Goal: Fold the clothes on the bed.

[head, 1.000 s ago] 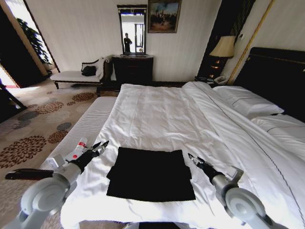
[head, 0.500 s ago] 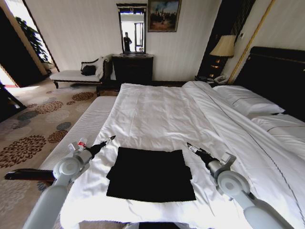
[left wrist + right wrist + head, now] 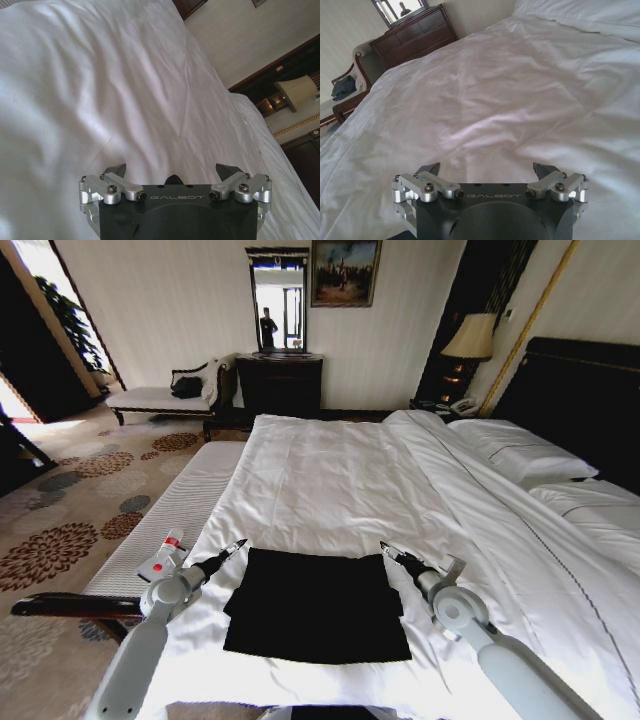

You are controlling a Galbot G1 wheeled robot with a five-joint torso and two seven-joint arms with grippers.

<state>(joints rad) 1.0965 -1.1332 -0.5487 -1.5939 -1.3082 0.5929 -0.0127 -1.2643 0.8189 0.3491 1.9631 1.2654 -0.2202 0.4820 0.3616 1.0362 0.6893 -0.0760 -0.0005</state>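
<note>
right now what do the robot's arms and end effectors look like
Both arms are smooth light-grey tubes with round joint housings. Each narrows to a black wrist block lettered GALBOT, with silver screwed linkages and dark pointed fingers: left end effector, right end effector.

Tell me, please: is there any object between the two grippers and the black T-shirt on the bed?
Nothing visible. The left gripper and right gripper, both open, hang just off the far corners of the black T-shirt, with bare white duvet beneath. The remote lies aside on the bench.
</note>
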